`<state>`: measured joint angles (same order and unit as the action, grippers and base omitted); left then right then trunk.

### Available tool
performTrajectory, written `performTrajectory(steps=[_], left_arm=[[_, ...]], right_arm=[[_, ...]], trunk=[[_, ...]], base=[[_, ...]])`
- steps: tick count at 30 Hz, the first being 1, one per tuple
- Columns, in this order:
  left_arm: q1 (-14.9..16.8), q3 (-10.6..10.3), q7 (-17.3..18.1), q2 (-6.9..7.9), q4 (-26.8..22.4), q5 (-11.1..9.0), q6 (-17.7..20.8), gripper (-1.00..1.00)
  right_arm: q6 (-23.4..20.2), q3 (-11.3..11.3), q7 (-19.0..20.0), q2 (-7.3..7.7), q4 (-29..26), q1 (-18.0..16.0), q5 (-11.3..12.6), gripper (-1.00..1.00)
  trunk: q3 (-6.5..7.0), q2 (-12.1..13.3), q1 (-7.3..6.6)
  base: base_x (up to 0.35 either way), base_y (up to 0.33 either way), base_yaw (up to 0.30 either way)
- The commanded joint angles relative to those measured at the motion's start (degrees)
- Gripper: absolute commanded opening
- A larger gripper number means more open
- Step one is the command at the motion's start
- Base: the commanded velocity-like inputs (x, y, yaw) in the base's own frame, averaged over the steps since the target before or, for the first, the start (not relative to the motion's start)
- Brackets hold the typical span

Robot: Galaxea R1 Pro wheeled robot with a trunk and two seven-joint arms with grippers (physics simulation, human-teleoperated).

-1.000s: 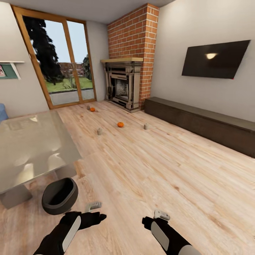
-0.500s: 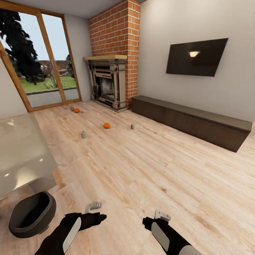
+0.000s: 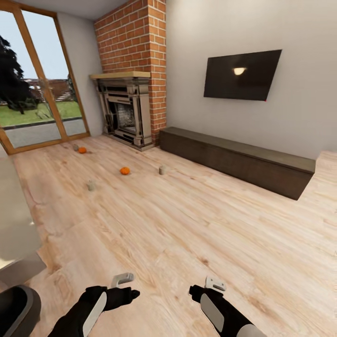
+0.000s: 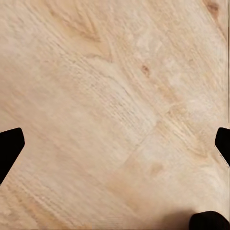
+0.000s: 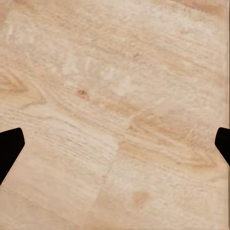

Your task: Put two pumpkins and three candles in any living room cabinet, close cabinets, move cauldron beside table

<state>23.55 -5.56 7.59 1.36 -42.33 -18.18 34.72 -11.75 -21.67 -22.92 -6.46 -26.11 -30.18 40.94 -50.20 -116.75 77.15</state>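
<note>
No writing or labels can be read anywhere. Both pincers hang over bare pale wood-grain floor (image 3: pixel 196 224): the left gripper (image 4: pixel 115 143) and right gripper (image 5: pixel 115 143) each stand spread wide, gripping nothing. Far ahead of them lie 2 ribbed orange pumpkins (image 3: pixel 124 171) (image 3: pixel 82 150) and 3 stubby grey candles (image 3: pixel 162 170) (image 3: pixel 91 186) (image 3: pixel 75 147), too small for detail. The long dark cabinet (image 3: pixel 234 159), ahead of the right pincer, has flat closed fronts. The black cauldron (image 3: pixel 16 309), left of the left pincer, is cut off.

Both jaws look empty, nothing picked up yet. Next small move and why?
Probably roll forward toward the nearest pumpkin. Both pumpkins and three candles, such as the near candle, sit on the floor well beyond the left gripper and right gripper, whose jaws stand open and empty.
</note>
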Motion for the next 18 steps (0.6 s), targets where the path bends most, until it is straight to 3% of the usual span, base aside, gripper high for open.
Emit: performTrajectory(steps=[1,18], left_arm=[[0.01,-0.10,0.05,0.06,0.09,-0.04,0.24,1.00],[0.01,0.17,0.05,0.14,0.49,-0.08,0.09,1.00]], right_arm=[[-0.21,-0.45,-0.45,0.04,-0.08,-0.05,0.32,1.00],[-0.16,-0.47,-0.46,0.04,-0.08,-0.05,0.29,1.00]], trunk=[[-0.06,-0.02,0.03],[-0.06,-0.02,0.03]], base=[[0.337,-0.027,-0.283],[0.341,-0.003,-0.286]])
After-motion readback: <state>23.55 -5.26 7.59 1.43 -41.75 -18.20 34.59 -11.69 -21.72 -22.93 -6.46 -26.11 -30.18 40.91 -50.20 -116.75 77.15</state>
